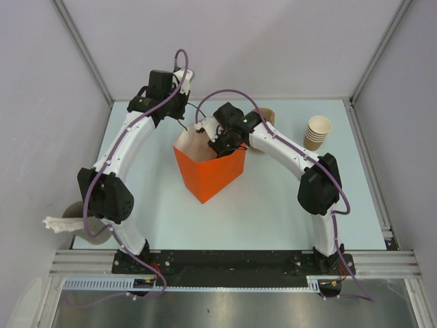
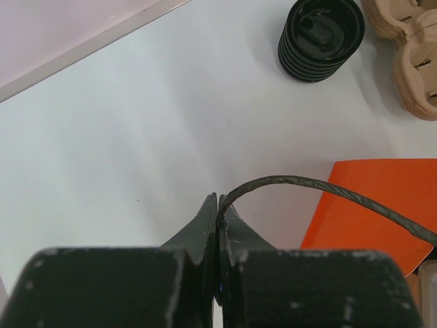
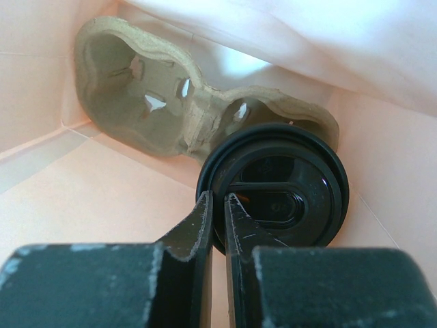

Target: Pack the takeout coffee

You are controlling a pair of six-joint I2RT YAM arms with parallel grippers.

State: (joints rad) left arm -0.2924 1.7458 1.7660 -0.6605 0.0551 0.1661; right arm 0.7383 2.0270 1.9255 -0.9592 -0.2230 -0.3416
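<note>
High rear view looking down, left wrist beside shared orange bag, right wrist close inside it

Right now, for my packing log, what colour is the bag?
The bag is orange, clearest in the top external view.

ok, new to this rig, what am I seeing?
Two white robot arms bolted to a table. One picture looks down from overhead; the other two come from wrist cameras. On the table: an orange paper bag, a stack of tan paper cups, a stack of black lids, brown moulded cardboard carriers. The left end effector is shut on the bag's dark handle cord. The right end effector, inside the bag, pinches the rim of a round black plastic lid, a cardboard carrier behind it.
</note>
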